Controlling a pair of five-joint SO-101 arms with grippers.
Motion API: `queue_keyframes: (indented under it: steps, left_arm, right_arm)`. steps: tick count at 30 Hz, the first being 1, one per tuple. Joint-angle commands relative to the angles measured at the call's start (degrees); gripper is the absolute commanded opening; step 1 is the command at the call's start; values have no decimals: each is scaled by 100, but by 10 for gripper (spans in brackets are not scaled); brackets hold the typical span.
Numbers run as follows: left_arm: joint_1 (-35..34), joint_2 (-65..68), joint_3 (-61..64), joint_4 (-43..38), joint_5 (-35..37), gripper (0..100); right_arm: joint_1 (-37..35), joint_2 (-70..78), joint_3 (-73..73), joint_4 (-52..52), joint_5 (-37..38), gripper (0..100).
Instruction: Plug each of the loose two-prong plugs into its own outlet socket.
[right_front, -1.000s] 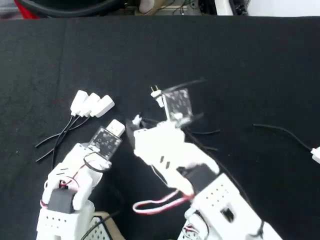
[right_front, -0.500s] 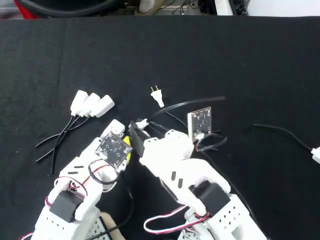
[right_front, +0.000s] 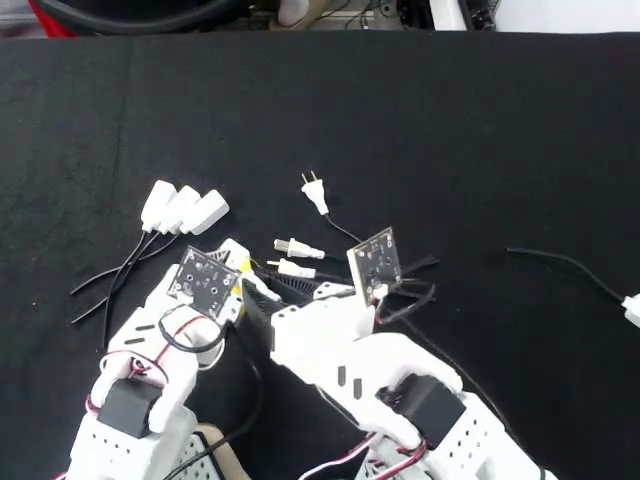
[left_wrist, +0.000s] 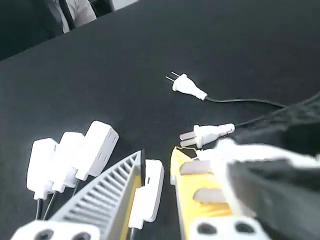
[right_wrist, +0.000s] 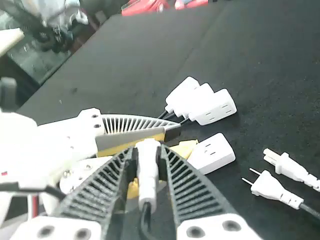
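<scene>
The black table (right_front: 500, 120) runs wide from the row of three sockets (right_front: 185, 208) to its far edge, where room clutter begins, and as wide to the right of the row.

There are four white sockets: the joined row, trailing black cords toward the near edge, and a lone socket (right_front: 232, 253) just near-right of it. Three loose plugs lie right of the row: one (right_front: 315, 192) level with it and two (right_front: 298, 247) (right_front: 295, 268) side by side nearer the arms. A small white piece on a cord (right_front: 632, 310) sits at the right edge, too small to tell.

The left pincer (left_wrist: 156, 154) stands apart, straddling the lone socket, which lies against its grey finger (left_wrist: 115, 185). The right pincer (right_wrist: 147, 148), crowded just beside it, is clamped on a fourth plug (right_wrist: 147, 172).
</scene>
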Motion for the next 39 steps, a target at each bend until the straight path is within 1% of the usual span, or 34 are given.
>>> queue_keyframes:
  steps: [1, 9, 14, 21, 25, 27, 30, 31, 33, 35, 37, 39]
  left_arm:
    - [-145, -53, -347, -264, 79, 109]
    - [-154, -53, -356, -290, 79, 109]
    - [-409, -53, -453, -255, 114, 109]
    - [-418, -53, -409, -202, 88, 109]
    - [-479, -53, -470, 360, 35, 109]
    - [-699, -53, -470, 571, -316, 109]
    - [-1121, -53, -453, 879, -1002, 109]
    - [-1165, -53, -409, 897, -1099, 109]
    - [-1244, -44, -347, 844, -1029, 109]
    - [-1473, -26, -303, 668, -818, 113]
    - [-1736, 79, -295, 484, -633, 113]
    - [-1763, 431, -365, 360, -615, 113]
  right_arm:
    - [-281, -4, -101, 237, 149, 11]
    - [-281, 4, -66, 246, 220, 11]
    - [-290, 13, -66, 246, 308, 11]
    - [-176, 919, -444, 237, 387, 11]
    - [387, 1420, -787, 273, 536, 11]
    - [730, 1613, -1033, 545, 721, 11]
    - [1354, 1912, -1710, 1266, 870, 11]
    - [1574, 2035, -1930, 1468, 949, 11]
    - [2013, 2352, -2325, 1802, 1090, 11]
    - [2365, 2730, -2589, 1960, 1196, 11]
    - [2593, 3143, -2774, 2013, 1240, 11]
    - [2725, 3530, -2905, 2004, 1240, 11]
